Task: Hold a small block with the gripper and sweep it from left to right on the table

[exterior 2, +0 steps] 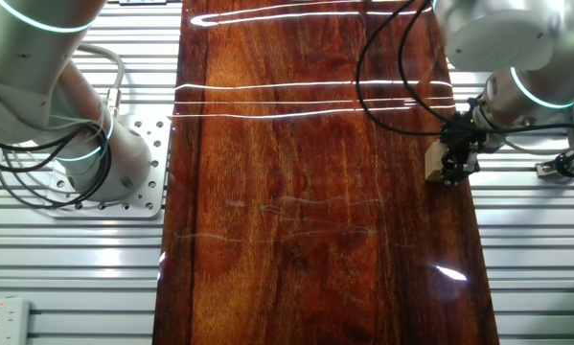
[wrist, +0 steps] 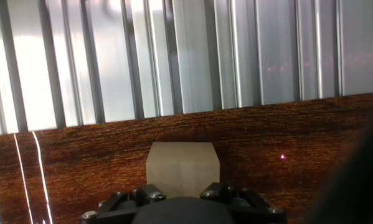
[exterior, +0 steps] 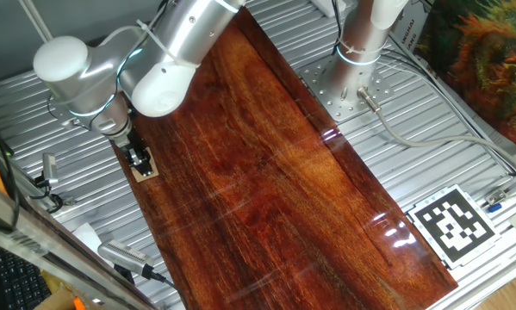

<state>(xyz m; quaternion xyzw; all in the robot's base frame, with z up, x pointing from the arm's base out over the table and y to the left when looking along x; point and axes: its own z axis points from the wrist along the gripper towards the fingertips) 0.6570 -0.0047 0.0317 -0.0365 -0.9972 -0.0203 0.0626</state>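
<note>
Arm bent low over table [exterior: 275,181] edge — hand [exterior: 140,161] pointing down, hovering over small block [wrist: 182,168] resting on board.

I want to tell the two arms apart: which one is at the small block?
The arm whose black gripper hovers over the small block at the table edge.

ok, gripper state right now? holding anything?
Gripper: half open, not holding the small block, which sits at the edge of the table.
</note>
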